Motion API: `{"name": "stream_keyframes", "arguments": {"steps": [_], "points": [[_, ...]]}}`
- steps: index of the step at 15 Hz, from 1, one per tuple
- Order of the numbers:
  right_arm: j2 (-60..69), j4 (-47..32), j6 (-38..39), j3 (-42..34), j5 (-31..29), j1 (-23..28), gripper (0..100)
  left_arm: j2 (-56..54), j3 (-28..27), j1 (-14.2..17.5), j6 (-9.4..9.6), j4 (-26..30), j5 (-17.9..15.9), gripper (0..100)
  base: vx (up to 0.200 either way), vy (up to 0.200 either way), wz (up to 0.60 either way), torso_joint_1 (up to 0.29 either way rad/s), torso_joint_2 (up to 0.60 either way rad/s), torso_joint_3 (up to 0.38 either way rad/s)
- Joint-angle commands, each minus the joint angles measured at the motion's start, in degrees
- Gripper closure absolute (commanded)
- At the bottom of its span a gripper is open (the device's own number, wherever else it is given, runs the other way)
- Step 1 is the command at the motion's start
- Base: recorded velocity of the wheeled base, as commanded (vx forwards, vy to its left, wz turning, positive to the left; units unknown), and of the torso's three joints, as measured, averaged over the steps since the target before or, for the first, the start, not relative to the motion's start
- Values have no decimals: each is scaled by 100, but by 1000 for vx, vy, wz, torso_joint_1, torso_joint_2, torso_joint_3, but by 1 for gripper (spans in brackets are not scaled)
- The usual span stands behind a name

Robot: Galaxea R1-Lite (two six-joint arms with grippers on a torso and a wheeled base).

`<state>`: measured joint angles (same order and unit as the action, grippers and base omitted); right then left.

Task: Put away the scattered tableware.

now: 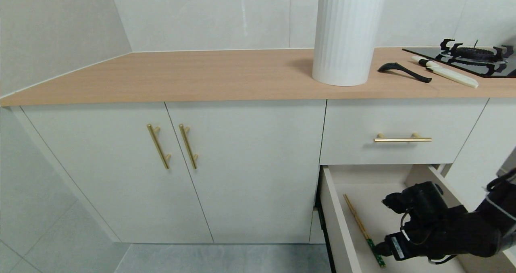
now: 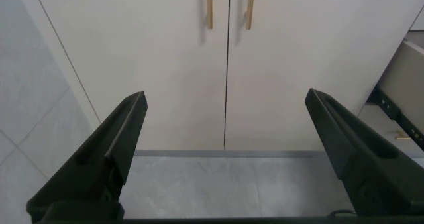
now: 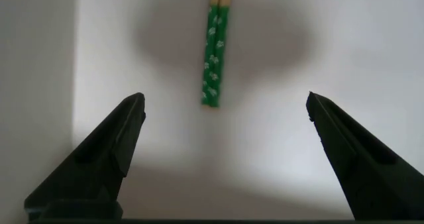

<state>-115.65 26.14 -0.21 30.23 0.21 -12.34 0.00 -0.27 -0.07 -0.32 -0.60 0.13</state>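
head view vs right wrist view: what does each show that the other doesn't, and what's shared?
Head view alone: countertop with a white ribbed canister, black utensil, knife and stove burner; closed cabinet doors. Right wrist view alone: the white pattern on the green ends of the chopsticks, and the jaws standing wide open. Both: the chopsticks lying in the open drawer, with the right gripper near their green ends.

One white canister (image 1: 346, 39), one black spoon (image 1: 403, 71), one knife (image 1: 447, 73), one pair of chopsticks (image 1: 358, 222), three gold handles (image 1: 158, 146)
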Motion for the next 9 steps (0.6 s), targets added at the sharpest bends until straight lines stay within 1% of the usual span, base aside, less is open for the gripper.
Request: {"name": "stream_keyframes", "arguments": {"steps": [1,3,6,7,9], "points": [[1678,-179,-278,-105,32,548,0,0,0,-1,-3,-2,4,0,0,0,0,0,0,0],[2302,-416,-612,-88,94,803,0,0,0,-1,-3,-2,4,0,0,0,0,0,0,0],[3154,-944,-937,62,612,1199,0,0,0,-1,-3,-2,4,0,0,0,0,0,0,0],[3321,-1102,-1122,79,656,1278,0,0,0,-1,-3,-2,4,0,0,0,0,2,-85,-71],[3488,-1207,-1210,97,718,1304,0,0,0,-1,-3,-2,4,0,0,0,0,15,-234,-259]]}}
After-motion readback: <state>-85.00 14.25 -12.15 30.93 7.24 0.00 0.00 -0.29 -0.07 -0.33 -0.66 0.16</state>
